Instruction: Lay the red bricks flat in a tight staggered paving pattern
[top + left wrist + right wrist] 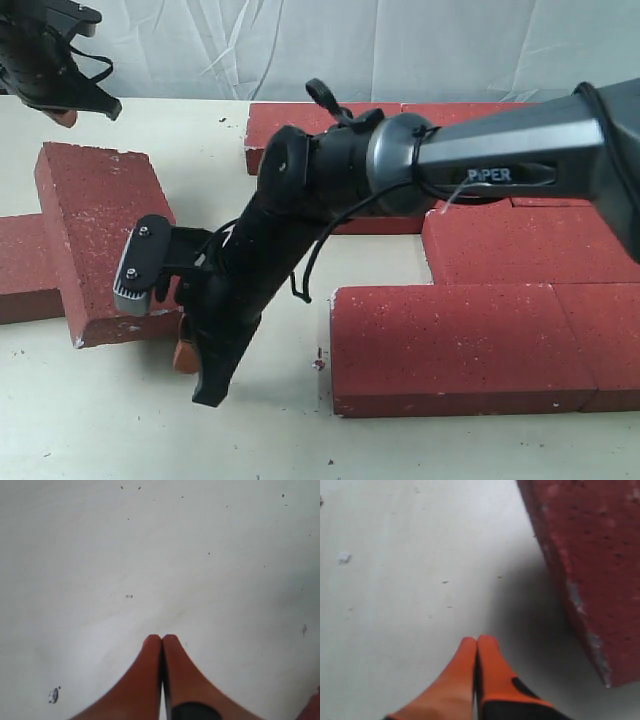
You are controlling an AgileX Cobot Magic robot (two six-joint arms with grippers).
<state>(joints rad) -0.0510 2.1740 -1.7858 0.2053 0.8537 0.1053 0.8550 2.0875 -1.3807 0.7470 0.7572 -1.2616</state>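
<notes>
pale tabletop (pixel 120 420) carries red bricks (pixel 460 340) lying flat in two groups. right end effector (pixel 477 641), tips pressed together and empty, hangs beside one brick's corner. left end effector (pixel 161 639) is likewise pressed together, empty.

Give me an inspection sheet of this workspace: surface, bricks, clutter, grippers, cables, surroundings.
Surface: pale tabletop, scuffed, with dark specks.
Job's things: red bricks lie flat in a fitted group on the right; one skewed brick lies apart on the left, on top of another at the frame edge.
Clutter: small red crumbs on the table.
Grippers: left gripper shut, empty, over bare table; right gripper shut, empty, beside the skewed brick.
Cables: black cable hangs in a loose loop off the right arm.
Surroundings: creased white sheet behind.
</notes>
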